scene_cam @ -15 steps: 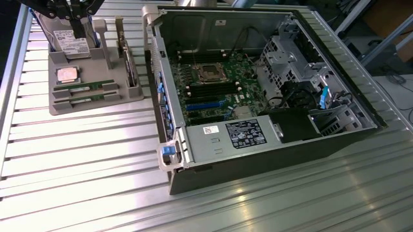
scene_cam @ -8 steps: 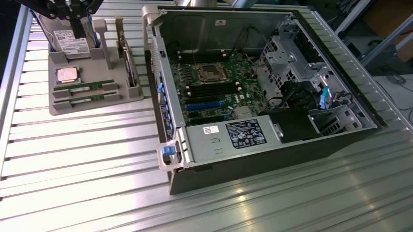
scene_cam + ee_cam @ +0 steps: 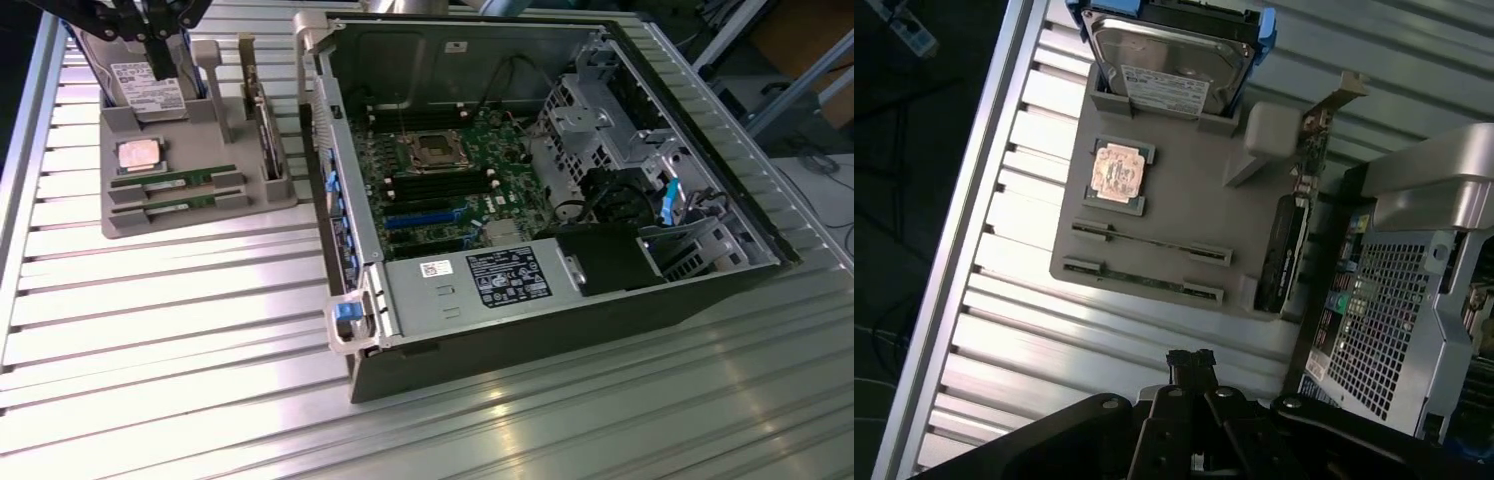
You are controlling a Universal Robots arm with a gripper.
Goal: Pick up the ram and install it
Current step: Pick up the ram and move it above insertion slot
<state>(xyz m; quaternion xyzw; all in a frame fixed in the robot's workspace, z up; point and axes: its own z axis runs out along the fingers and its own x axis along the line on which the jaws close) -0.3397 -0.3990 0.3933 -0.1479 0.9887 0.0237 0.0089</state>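
Observation:
Two ram sticks lie side by side in slots of the grey parts tray: the ram nearer the processor chip and its twin at the tray's front edge. In the wrist view they appear edge-on as thin strips, the ram and its twin. My gripper hangs high above the front end of the tray, near both sticks, well apart from the hard drive. Its fingertips are pressed together with nothing between them.
The tray also holds a hard drive, a square processor chip and an upright card with a metal bracket. The open computer case stands at the exterior view's right, showing its motherboard with dark memory slots.

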